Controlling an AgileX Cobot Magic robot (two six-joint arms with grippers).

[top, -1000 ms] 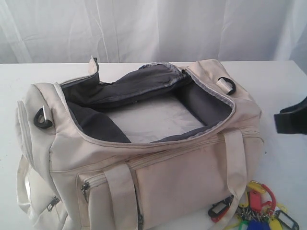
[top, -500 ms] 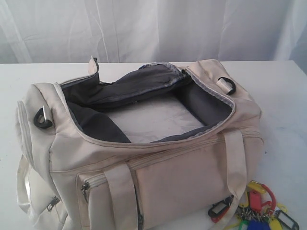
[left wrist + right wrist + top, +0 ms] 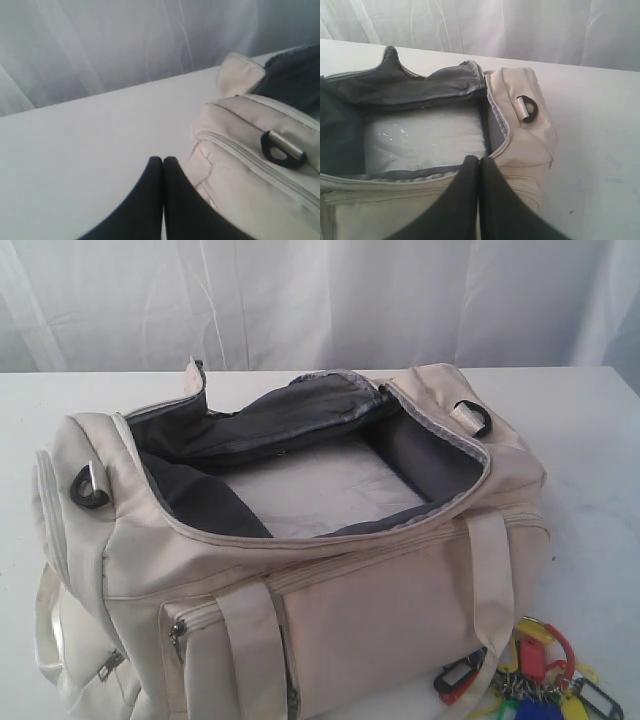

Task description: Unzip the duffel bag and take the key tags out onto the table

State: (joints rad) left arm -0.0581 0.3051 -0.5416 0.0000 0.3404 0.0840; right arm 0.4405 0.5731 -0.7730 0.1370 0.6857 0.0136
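My left gripper (image 3: 163, 160) hangs over the bare white table (image 3: 590, 430), just off the left end of the duffel bag (image 3: 380, 610). It points past that end's black D-ring (image 3: 283, 150) towards the white curtain (image 3: 320, 300). Its two black fingers (image 3: 145, 200) are pressed flat together along their length, with nothing between them and nothing touching them. My right gripper (image 3: 479, 160) is held up clear of the bag, pointing towards the bag's right end and the other D-ring (image 3: 526, 108). Those fingers too are closed tight against each other and carry nothing; the tips do not touch the fabric. The bag lies on the table with its main zip undone and the top flap thrown back, so the grey lining (image 3: 200, 500) and a pale base panel (image 3: 320, 490) show. The key tags (image 3: 540, 680) lie on the table outside the bag, at the right end of its front side, just beside a pale webbing handle (image 3: 495, 580). They are yellow, blue, red and black, bunched on a red ring and partly cut off by the picture's edge.
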